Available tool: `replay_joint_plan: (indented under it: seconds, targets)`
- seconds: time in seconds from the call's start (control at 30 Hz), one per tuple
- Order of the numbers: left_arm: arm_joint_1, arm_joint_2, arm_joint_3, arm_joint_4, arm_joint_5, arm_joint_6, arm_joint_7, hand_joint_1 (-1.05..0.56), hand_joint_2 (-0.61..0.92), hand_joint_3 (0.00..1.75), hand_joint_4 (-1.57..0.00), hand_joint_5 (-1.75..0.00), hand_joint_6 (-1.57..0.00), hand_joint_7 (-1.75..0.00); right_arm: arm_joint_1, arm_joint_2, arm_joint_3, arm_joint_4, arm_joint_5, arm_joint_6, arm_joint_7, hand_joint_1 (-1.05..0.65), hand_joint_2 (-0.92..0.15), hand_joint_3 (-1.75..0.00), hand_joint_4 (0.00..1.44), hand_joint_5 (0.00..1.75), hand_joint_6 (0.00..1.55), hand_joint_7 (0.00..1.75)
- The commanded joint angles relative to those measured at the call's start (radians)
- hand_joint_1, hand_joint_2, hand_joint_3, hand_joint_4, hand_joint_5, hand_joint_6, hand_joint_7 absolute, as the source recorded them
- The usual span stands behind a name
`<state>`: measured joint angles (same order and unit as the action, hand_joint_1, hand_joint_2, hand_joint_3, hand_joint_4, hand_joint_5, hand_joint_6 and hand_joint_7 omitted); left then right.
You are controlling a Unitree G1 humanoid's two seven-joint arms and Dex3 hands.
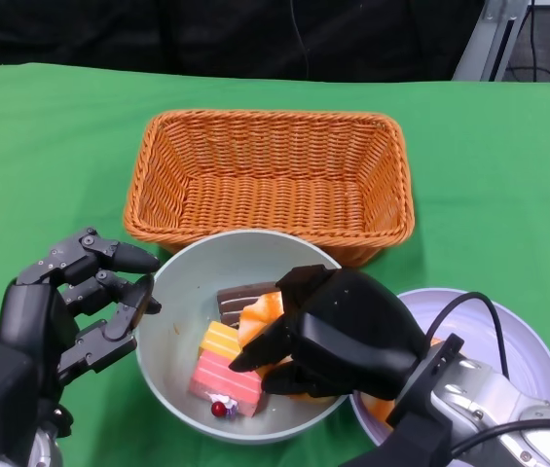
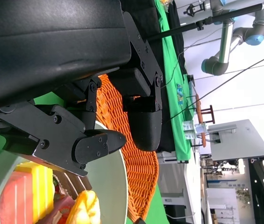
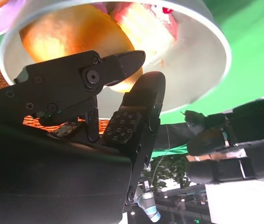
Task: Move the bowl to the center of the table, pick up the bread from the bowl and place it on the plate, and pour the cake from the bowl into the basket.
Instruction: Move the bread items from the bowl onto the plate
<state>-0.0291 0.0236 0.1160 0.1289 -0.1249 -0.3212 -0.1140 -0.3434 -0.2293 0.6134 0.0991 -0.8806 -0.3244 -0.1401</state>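
Table: green cloth-covered table (image 1: pixel 51 146), dark backdrop behind its far edge.
Basket: orange woven wicker rectangular basket (image 1: pixel 270 185) at mid-table, just behind the bowl and touching or nearly touching its far rim.
Bowl: pale grey-green round bowl (image 1: pixel 179 292) near the front edge, between the two hands.
Bowl contents: pink-and-yellow layered cake slice (image 1: pixel 224 372) with a red berry on its near end; dark brown chocolate piece (image 1: pixel 240 297); orange-golden bread (image 1: pixel 263 313), partly hidden by the right hand.
Plate: pale lilac round plate (image 1: pixel 523 345) right of the bowl, under the right forearm.
Right hand: black right hand (image 1: pixel 338 336) reaches into the bowl, fingers (image 3: pixel 122 65) curled against the bread; whether the grasp is complete, cannot tell.
Left hand: black left hand (image 1: pixel 80 302) at the bowl's left rim, fingers (image 2: pixel 99 144) spread at the edge, holding nothing.
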Motion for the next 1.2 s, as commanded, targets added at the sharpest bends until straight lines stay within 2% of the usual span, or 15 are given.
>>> replay_joint_plan:
  seconds: [0.03,0.07,0.1,0.13,0.2,0.3,0.33,0.37,0.43,0.6,0.83,1.0,1.13,1.17,1.2]
  targets:
    - [0.008,0.006,0.004,0.006,0.007,-0.012,0.006,-0.1,0.69,0.63,-0.75,-1.35,-0.82,-1.0,0.019,-0.009,-0.022,-0.016,0.019,-0.007,0.005,-0.25,-0.9,0.0,0.74,1.48,1.18,0.12]
    - [0.009,0.005,0.003,0.002,0.007,-0.006,0.009,-0.11,0.69,0.64,-0.75,-1.35,-0.82,-1.0,0.02,-0.007,-0.026,-0.022,0.02,-0.009,0.003,-0.24,-0.9,0.0,0.69,1.61,0.95,0.63]
    - [0.011,0.003,0.003,-0.001,0.007,-0.002,0.011,-0.11,0.69,0.64,-0.75,-1.35,-0.82,-1.0,0.02,-0.005,-0.029,-0.025,0.021,-0.011,0.002,-0.24,-0.9,0.0,0.67,1.65,0.81,0.89]
    - [0.011,0.003,0.003,-0.003,0.007,0.0,0.012,-0.11,0.69,0.64,-0.75,-1.35,-0.82,-1.0,0.02,-0.004,-0.031,-0.027,0.021,-0.012,0.002,-0.24,-0.91,0.0,0.66,1.68,0.72,1.05]
    - [0.01,0.004,0.003,0.002,0.007,-0.004,0.01,-0.11,0.69,0.64,-0.75,-1.35,-0.83,-1.0,0.017,-0.003,-0.046,-0.05,0.038,-0.017,0.007,-0.22,-0.92,-0.02,0.65,1.71,0.66,1.17]
    - [0.006,0.011,0.003,0.014,0.018,-0.01,0.01,-0.12,0.7,0.63,-0.71,-1.36,-0.82,-1.0,0.015,0.0,-0.068,-0.076,0.057,-0.027,0.006,-0.2,-0.9,-0.01,0.72,1.54,0.79,0.86]
    - [0.004,0.015,0.004,0.019,0.021,-0.014,0.007,-0.12,0.7,0.62,-0.71,-1.37,-0.82,-1.01,0.015,0.0,-0.075,-0.085,0.068,-0.029,0.015,-0.2,-0.89,-0.01,0.74,1.5,0.81,0.8]
    - [0.002,0.017,0.005,0.024,0.022,-0.02,0.003,-0.13,0.7,0.62,-0.7,-1.38,-0.81,-1.01,0.017,0.0,-0.083,-0.099,0.082,-0.029,0.026,-0.22,-0.89,0.0,0.79,1.34,0.87,0.66]
    - [-0.002,0.019,0.006,0.033,0.021,-0.029,-0.002,-0.14,0.71,0.59,-0.68,-1.4,-0.81,-1.02,0.021,0.0,-0.092,-0.116,0.097,-0.027,0.04,-0.23,-0.89,0.0,0.84,1.2,0.94,0.5]
    - [-0.001,0.018,0.005,0.035,0.014,-0.024,-0.003,-0.14,0.72,0.54,-0.69,-1.43,-0.8,-1.03,0.042,0.005,-0.126,-0.174,0.128,-0.034,0.043,-0.21,-0.9,-0.01,0.87,1.13,0.99,0.43]
    - [-0.006,0.014,0.007,0.045,0.005,-0.031,-0.003,-0.14,0.72,0.53,-0.76,-1.36,-0.82,-1.01,0.066,0.007,-0.17,-0.238,0.149,-0.039,0.046,-0.16,-0.91,-0.02,0.84,1.24,1.0,0.46]
    - [-0.003,0.016,0.005,0.039,0.0,-0.027,-0.007,-0.1,0.77,0.48,-0.8,-1.34,-0.84,-0.97,0.084,0.0,-0.17,-0.245,0.125,-0.034,0.063,-0.16,-0.89,0.0,0.89,1.14,1.02,0.44]
    - [0.002,0.02,0.002,0.038,0.011,-0.029,-0.002,-0.11,0.75,0.51,-0.7,-1.37,-0.82,-0.99,0.094,-0.02,-0.145,-0.255,0.068,-0.008,0.124,-0.2,-0.91,-0.01,0.82,1.13,0.98,0.39]
    - [0.004,0.02,0.002,0.033,0.017,-0.024,0.004,-0.12,0.75,0.51,-0.69,-1.38,-0.82,-1.0,0.097,-0.024,-0.138,-0.266,0.051,0.013,0.16,-0.24,-0.92,-0.03,0.77,1.1,0.96,0.37]
    - [0.005,0.02,0.001,0.031,0.023,-0.024,0.009,-0.12,0.75,0.52,-0.68,-1.39,-0.81,-1.0,0.098,-0.028,-0.129,-0.278,0.034,0.035,0.198,-0.3,-0.92,-0.05,0.74,0.9,0.94,0.26]
